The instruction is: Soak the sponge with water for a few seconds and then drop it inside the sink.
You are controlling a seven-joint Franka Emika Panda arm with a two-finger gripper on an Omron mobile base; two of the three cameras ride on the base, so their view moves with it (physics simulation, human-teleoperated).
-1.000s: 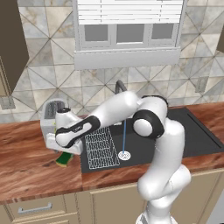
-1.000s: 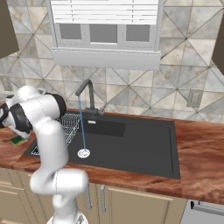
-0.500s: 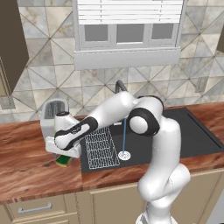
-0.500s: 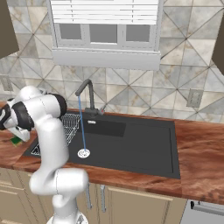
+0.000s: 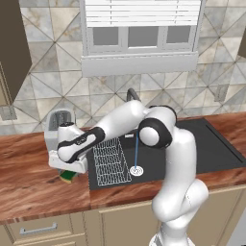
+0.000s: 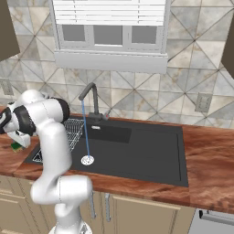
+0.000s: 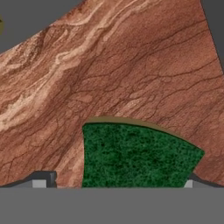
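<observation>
Early stage, by the look of it. Sponge (image 7: 135,155) lying flat on the wooden bench (image 7: 131,65), green face up, just left of the sink (image 5: 211,149) and in front of the toaster (image 5: 56,126). Not yet lifted, not yet wet.

Gripper (image 5: 69,169) low over the sponge, fingers (image 7: 41,180) spread wide, one tip on either side of the green pad, not pinching it. Looks like the approach to the grasp, nearly at closing height.

Water (image 5: 137,151) falling as a thin pale stream from the dark faucet (image 6: 89,93) onto the drain (image 6: 87,160), beside the white wire rack (image 5: 110,161).

Done: tap on, hand lined up. Left: closing on the sponge, lifting, carrying it right into the stream, holding a few seconds, then letting go over the basin.
</observation>
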